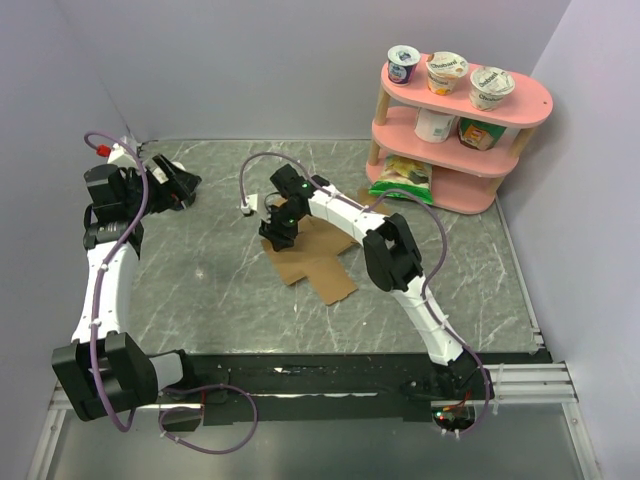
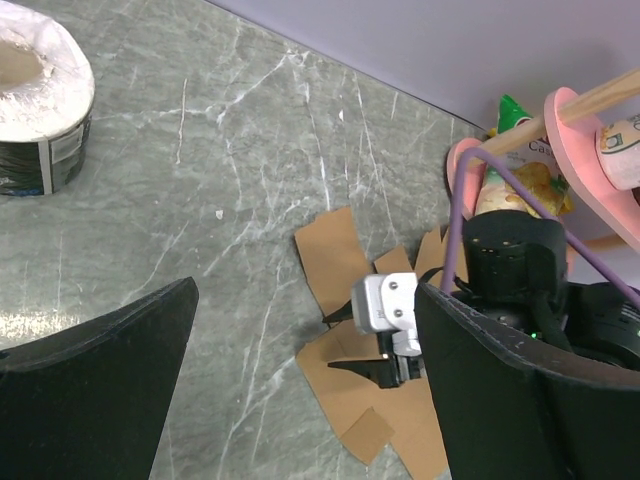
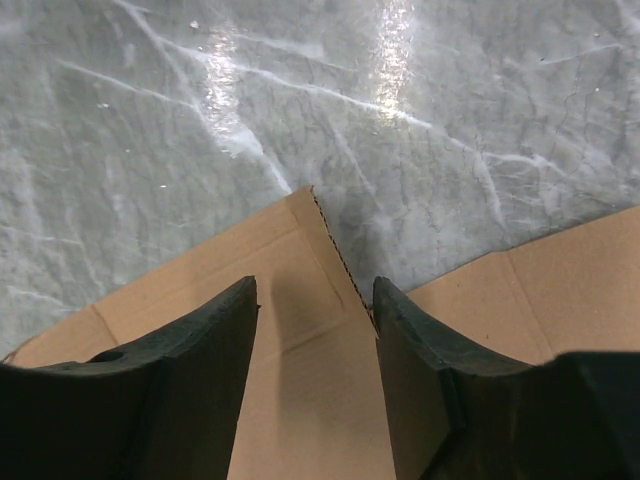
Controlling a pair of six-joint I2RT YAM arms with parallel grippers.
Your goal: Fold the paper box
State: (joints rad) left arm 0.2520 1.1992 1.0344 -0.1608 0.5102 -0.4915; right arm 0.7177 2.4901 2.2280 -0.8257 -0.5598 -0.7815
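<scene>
One grey marble table (image 1: 200, 290), with a pink shelf (image 1: 520, 100) at its far right corner. Flat brown paper box (image 1: 325, 262) lies mid-table. Right gripper (image 3: 315, 330) is low over its flap, jaws half apart and straddling an edge; contact unclear. Left gripper (image 1: 178, 185) is far left, jaws wide and empty.

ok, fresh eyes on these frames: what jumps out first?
The pink shelf at the far right, with yogurt cups on top, is the loudest thing. Next comes the paper box, a flat brown sheet mid-table, with the right pincer low over it, jaws apart. The left pincer sits wide open at the far left.
</scene>
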